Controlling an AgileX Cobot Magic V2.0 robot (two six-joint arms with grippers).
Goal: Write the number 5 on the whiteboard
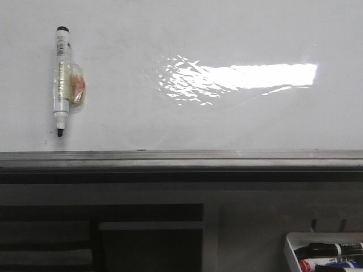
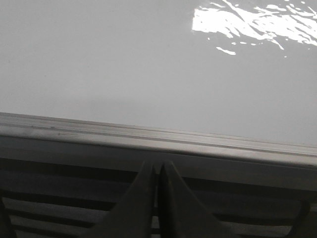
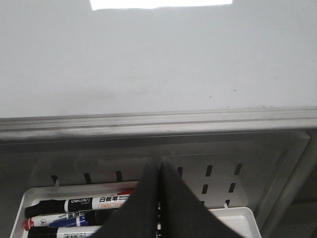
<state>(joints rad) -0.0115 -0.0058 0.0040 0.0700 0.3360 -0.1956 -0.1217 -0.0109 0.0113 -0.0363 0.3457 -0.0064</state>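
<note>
The tray of spare pens sits nearest, below the whiteboard, where a light, stiff, slippery marker lies uncapped near the left edge, best gripped mid-barrel; both grippers are closed, empty; no 5 yet.

Dim greyish frames, harsh glare on whiteboard, perhaps overhead light

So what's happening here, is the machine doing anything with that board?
Nothing is being handled yet. The whiteboard is blank, with no digit written on it. A black marker lies on it toward the left, uncapped, with nothing gripping it. The left gripper and right gripper both have their jaws closed and empty, held off the board's near edge. More markers sit in a tray under the right one.
</note>
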